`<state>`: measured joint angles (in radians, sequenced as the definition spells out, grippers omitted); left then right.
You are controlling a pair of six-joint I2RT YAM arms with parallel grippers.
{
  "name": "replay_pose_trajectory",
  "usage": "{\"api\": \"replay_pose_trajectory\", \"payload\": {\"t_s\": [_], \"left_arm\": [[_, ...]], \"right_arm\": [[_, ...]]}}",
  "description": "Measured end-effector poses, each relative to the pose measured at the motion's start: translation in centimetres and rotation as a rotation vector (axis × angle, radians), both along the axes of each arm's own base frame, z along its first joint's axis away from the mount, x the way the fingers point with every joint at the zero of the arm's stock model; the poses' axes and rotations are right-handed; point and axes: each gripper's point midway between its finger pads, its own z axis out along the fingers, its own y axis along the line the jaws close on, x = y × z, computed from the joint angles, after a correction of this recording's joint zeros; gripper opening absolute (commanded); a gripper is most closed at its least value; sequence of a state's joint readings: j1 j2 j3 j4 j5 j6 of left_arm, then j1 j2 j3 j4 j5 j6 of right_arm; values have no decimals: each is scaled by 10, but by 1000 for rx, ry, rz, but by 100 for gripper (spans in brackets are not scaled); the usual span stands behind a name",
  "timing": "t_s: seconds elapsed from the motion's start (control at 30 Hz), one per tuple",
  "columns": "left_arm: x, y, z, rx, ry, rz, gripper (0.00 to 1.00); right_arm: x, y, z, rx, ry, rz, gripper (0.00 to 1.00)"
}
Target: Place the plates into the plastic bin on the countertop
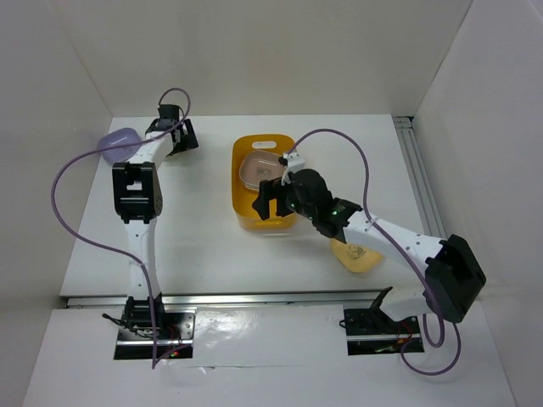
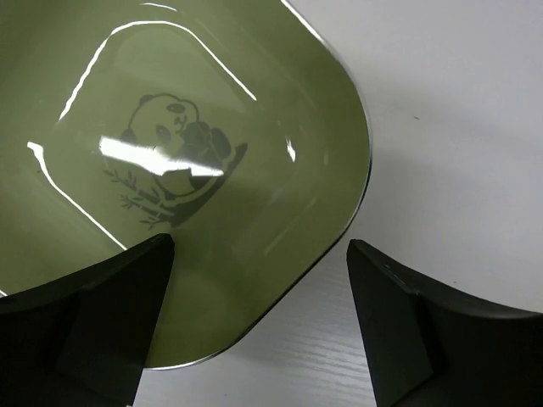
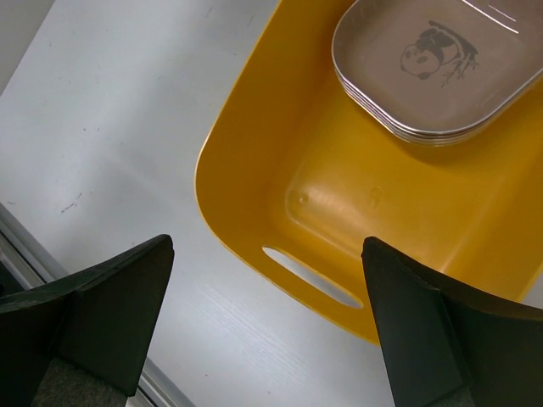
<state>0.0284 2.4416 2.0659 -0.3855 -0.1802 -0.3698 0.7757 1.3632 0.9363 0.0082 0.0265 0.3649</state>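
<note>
Gaping empty, left pincer (image 2: 259,254) is down at table level and right pincer (image 3: 267,254) hovers; only left wrist shows green plate (image 2: 254,170).

arms (image 1: 142,250): white links | joints (image 1: 136,193): black | cables (image 1: 327,131): purple | jaws: black

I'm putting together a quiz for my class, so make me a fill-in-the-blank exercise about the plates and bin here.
1. The plate under the left gripper is coloured ____.
2. Its printed motif shows a ____.
3. The stacked plates lie inside the yellow ____.
4. The jaws of the right gripper stand ____.
Missing words: green; panda; bin; open.
</note>
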Motion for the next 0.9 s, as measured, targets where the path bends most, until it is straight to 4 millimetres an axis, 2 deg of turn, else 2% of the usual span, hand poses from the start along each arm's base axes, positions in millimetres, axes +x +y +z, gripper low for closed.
{"api": "replay_pose_trajectory", "payload": {"t_s": [0.03, 0.13, 0.17, 0.23, 0.27, 0.37, 0.4, 0.53, 0.7, 0.8, 0.9], "left_arm": [[1, 1, 0, -2, -3, 0, 94], [0, -1, -2, -18, -1, -9, 75], [0, -3, -2, -22, -1, -13, 65], [1, -6, -4, -36, -9, -24, 54], [2, -6, -5, -39, -17, -23, 41], [5, -9, 1, -48, -57, -28, 18], [2, -10, 4, -46, -60, -30, 3], [-10, -9, 20, -33, -66, -26, 0], [-21, -25, 41, -64, -63, -52, 0], [-35, -52, 52, -74, -25, -94, 0], [-54, -89, 68, -77, 16, -120, 0]], "right_arm": [[-1, 1, 0, -3, -4, 1, 99], [-3, 3, 2, -9, -15, 4, 99], [-4, 3, 2, -12, -19, 4, 99], [-3, 3, 2, -16, -23, -2, 99], [-3, 3, 2, -18, -25, -4, 99], [-4, 3, 2, -21, -28, -7, 99], [-5, 5, 2, -22, -29, -3, 99], [-9, 10, 4, -20, -34, 6, 99], [-9, 16, 15, -6, -53, 9, 99], [-8, 15, 16, -9, -58, -7, 99], [-5, 12, 17, -12, -64, -32, 99]]}}
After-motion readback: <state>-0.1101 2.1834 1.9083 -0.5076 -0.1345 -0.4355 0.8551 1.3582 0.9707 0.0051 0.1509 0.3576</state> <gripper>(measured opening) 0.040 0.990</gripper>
